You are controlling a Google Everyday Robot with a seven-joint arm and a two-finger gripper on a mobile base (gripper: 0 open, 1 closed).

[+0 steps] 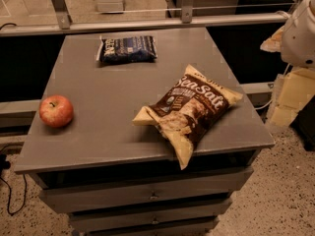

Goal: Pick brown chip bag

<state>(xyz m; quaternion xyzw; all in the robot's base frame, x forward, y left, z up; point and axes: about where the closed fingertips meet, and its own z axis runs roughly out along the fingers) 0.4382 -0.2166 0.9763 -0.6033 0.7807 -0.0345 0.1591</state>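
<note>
Your brown bag lay flat on the bench, near the front right corner. It sat slanted, with the words "Sea Salt" facing up. One pale yellow corner stuck out over the front edge, and another pointed to the right edge. Nothing was touching the bag. You could see a white round bit of the arm and the gripper's pale fingers, up past the right edge of the bench and well apart from the bag. Your gripper was in the picture, wide open and holding nothing. A blue bag lay near the middle of the back edge. An apple sat by the left edge, near the front.
</note>
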